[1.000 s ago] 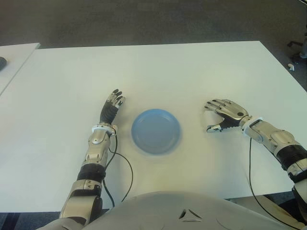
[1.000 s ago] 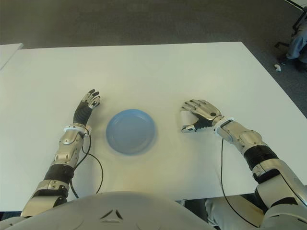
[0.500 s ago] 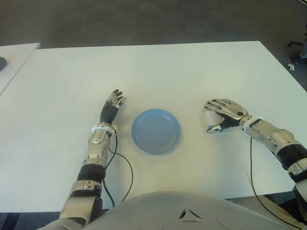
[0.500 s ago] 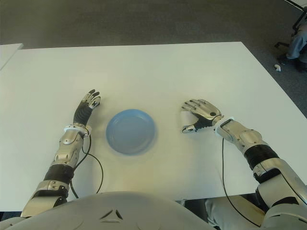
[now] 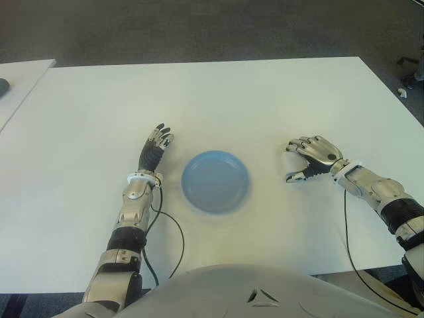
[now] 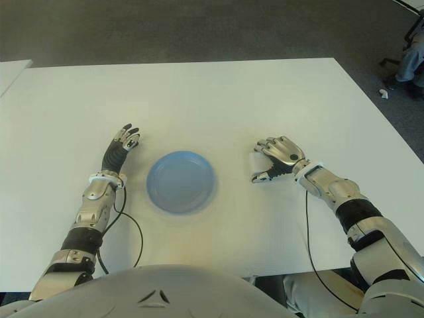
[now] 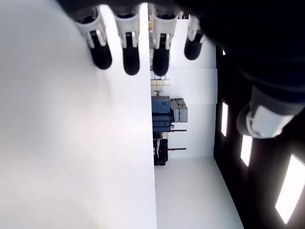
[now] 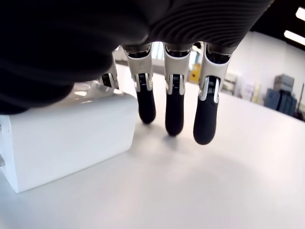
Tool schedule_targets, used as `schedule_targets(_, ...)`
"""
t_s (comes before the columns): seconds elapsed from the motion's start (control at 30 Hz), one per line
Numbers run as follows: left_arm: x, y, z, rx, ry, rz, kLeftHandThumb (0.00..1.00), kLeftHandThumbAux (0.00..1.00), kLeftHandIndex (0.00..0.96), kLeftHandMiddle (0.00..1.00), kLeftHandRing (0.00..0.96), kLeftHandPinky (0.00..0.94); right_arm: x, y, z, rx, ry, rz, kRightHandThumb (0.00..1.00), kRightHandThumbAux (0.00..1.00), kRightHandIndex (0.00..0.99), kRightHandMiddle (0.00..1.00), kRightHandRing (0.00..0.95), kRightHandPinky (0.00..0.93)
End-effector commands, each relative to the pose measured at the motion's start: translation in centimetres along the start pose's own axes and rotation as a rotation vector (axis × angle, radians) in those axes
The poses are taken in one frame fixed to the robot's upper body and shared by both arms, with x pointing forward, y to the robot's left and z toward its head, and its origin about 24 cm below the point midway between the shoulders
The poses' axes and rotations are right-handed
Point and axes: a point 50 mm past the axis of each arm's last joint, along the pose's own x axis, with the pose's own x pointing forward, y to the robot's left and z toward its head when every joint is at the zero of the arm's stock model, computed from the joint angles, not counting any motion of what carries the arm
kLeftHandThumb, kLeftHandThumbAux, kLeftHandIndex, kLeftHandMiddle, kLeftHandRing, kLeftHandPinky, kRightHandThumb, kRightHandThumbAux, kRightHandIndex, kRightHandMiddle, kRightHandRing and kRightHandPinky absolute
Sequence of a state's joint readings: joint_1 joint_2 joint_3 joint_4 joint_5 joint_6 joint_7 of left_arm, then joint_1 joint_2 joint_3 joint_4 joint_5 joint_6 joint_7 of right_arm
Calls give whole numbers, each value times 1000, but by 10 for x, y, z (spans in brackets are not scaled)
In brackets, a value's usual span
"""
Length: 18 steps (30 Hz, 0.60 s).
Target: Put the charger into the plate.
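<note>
A blue plate (image 5: 215, 181) lies empty on the white table (image 5: 218, 99), between my two hands. The charger (image 8: 66, 138) is a white block lying flat on the table right of the plate, faintly visible in the right eye view as the charger (image 6: 256, 161) under my fingertips. My right hand (image 5: 311, 159) hovers over it, palm down, with the fingers (image 8: 174, 109) hanging down beside the block and not closed around it. My left hand (image 5: 154, 149) shows left of the plate, fingers (image 7: 131, 57) stretched out and holding nothing.
Black cables (image 5: 177, 232) trail from both forearms towards the table's near edge. A second white table (image 5: 20, 73) adjoins at the far left. Dark carpet lies beyond the far edge.
My right hand has stayed nearly in place, its fingers starting to curl closed. The plate and the left hand have not moved.
</note>
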State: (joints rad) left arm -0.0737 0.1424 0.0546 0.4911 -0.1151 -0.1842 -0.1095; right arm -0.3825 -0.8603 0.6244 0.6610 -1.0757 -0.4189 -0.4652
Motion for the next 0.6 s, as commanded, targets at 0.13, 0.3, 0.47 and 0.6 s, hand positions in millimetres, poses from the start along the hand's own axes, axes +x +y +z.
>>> schedule_targets(0.13,-24,-12,-51,-7,248,-21,0,477,83,160,149,161,-8,13,8,-57,-33,70,733,698,441,786,792,839)
schedule_targets(0.3,-24,-11,-52,-8,245,-20,0,483,81,163,150,159,-8,10,9,-53,-35,82,739,704,442,819,823,857)
schedule_targets(0.47,-24,-12,-52,-9,241,-21,0,496,84,171,156,167,-9,7,8,-52,-31,90,741,706,442,836,838,856)
schedule_targets(0.6,-24,-12,-52,-12,240,-20,0,502,86,175,160,168,-9,5,8,-54,-29,90,741,707,441,842,844,857)
